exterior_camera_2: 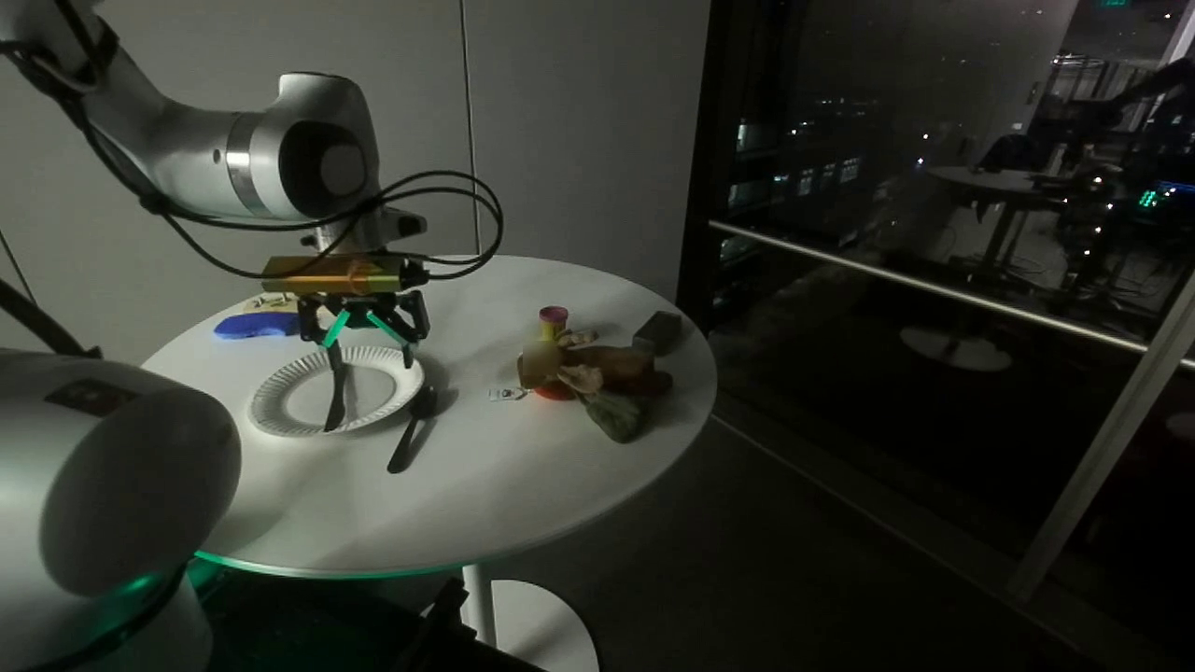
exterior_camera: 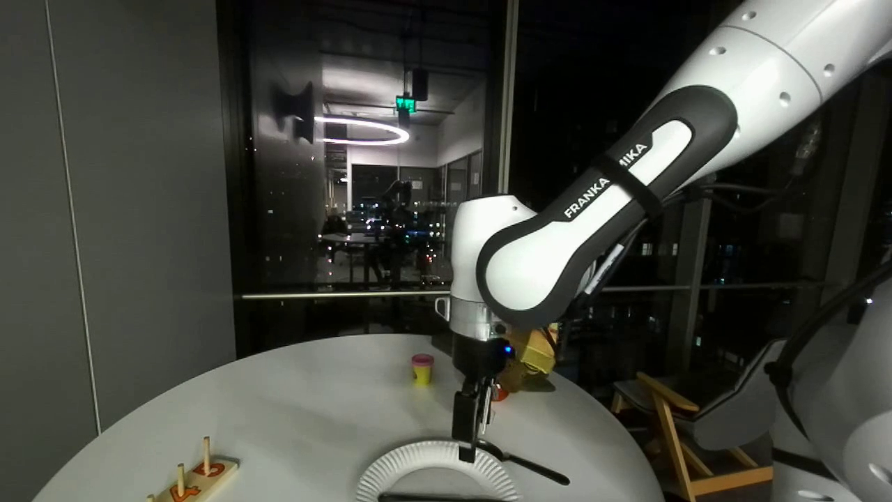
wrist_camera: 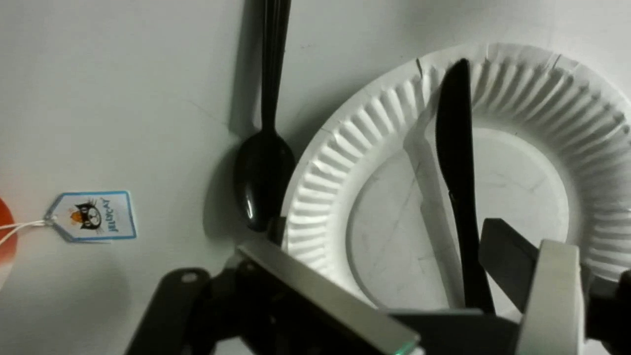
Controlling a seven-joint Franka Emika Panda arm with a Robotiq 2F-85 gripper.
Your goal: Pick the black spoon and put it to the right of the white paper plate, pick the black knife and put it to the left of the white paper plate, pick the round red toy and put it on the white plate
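Plate (wrist_camera: 394, 222) crossed by knife (wrist_camera: 456, 148), flanked by spoon (wrist_camera: 263, 182)
The gripper (exterior_camera_2: 371, 357) is held over the plate, its jaws spread apart.

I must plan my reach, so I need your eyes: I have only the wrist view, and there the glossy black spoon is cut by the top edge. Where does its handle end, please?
Observer: In both exterior views, the handle of the glossy black spoon ends over the round white table, inside its edge.
Operator: What stands outside my picture?
Observer: A pink-lidded yellow tub stands upright, seen in both exterior views.
Operator: And beyond the round white paper plate, from the robot?
Observer: In an exterior view, a pale wooden pegboard lies apart from it.
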